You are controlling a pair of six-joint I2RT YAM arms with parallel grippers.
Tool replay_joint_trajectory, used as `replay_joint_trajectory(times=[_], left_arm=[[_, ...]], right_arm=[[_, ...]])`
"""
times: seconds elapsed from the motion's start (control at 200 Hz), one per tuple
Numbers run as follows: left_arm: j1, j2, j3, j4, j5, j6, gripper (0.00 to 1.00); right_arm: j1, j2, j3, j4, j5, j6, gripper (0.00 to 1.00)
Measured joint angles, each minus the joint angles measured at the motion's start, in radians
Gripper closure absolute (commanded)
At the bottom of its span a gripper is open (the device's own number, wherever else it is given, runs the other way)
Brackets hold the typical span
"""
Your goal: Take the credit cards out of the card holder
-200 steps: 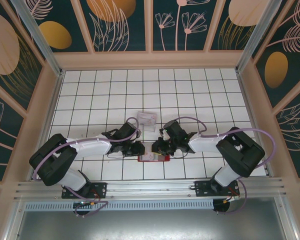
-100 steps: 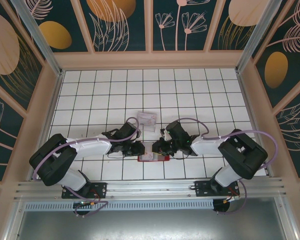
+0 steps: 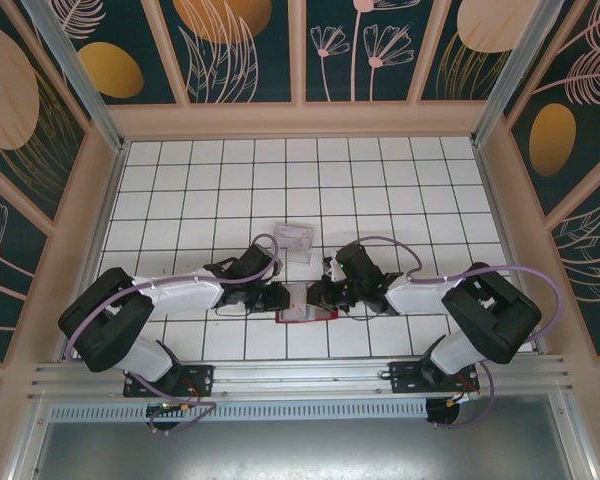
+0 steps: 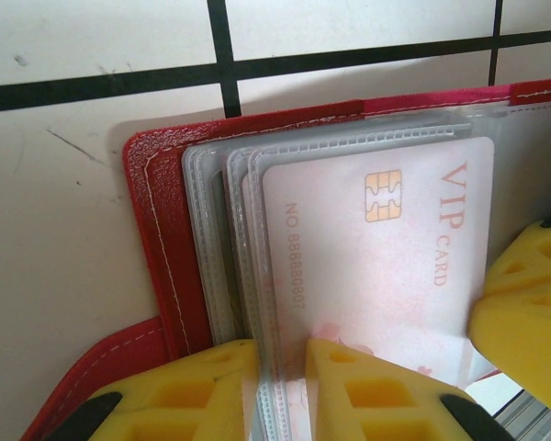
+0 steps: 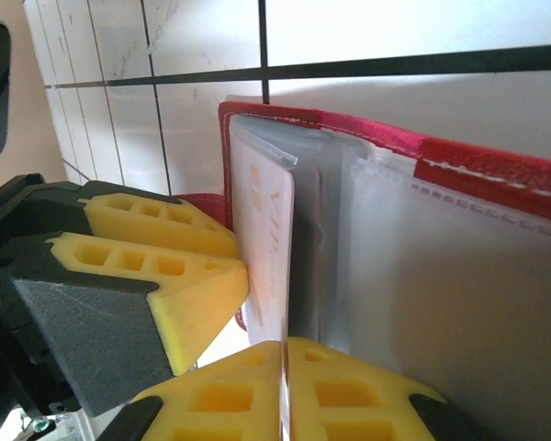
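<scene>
Bench (image 3: 210, 180): white tiles with dark grid lines, walled in on three sides by decorated panels.
Card holder (image 3: 307, 316): lies open on the bench near its near edge, between the two arms; red cover flat on the tiles, clear plastic sleeves fanned up from it (image 4: 151, 276).
VIP card (image 4: 376, 248): pinkish white with a gold chip and the words "VIP CARD"; it sits on top of the sleeve stack, most of its face showing. From the right wrist it appears edge-on, standing up from the red cover (image 5: 262, 230).
Left claw (image 4: 280, 354): yellow fingers nearly together, pinching the edges of the clear sleeves of the card holder; in the top view it sits at the holder's left end (image 3: 280, 298).
Right claw (image 5: 283, 354): fingers pressed together on the thin edge of the VIP card; in the top view it is at the holder's right side (image 3: 315, 297), close to the left claw.
Right finger (image 4: 523, 303): a yellow pad at the card's far edge in the left wrist view.
Cards already taken out: lie flat and overlapping farther back on the bench, apart from both claws.
</scene>
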Motion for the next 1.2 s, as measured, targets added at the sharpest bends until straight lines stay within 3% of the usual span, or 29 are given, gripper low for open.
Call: replay_joint_trajectory(times=[0.22, 0.671, 0.936, 1.201], left_arm=[[-0.003, 0.0, 0.001, -0.002, -0.003, 0.0, 0.76], [-0.004, -0.004, 0.001, -0.007, -0.019, 0.0, 0.77], [-0.004, -0.003, 0.003, -0.011, -0.02, 0.0, 0.77], [-0.004, -0.003, 0.003, -0.011, -0.022, 0.0, 0.77]], right_arm=[[-0.004, -0.004, -0.005, 0.0, 0.002, -0.001, 0.97], [-0.041, -0.055, -0.02, -0.058, 0.013, -0.029, 1.0], [-0.047, -0.042, -0.02, -0.044, -0.003, -0.033, 0.85], [-0.047, 0.017, -0.02, -0.013, -0.011, -0.033, 0.82]])
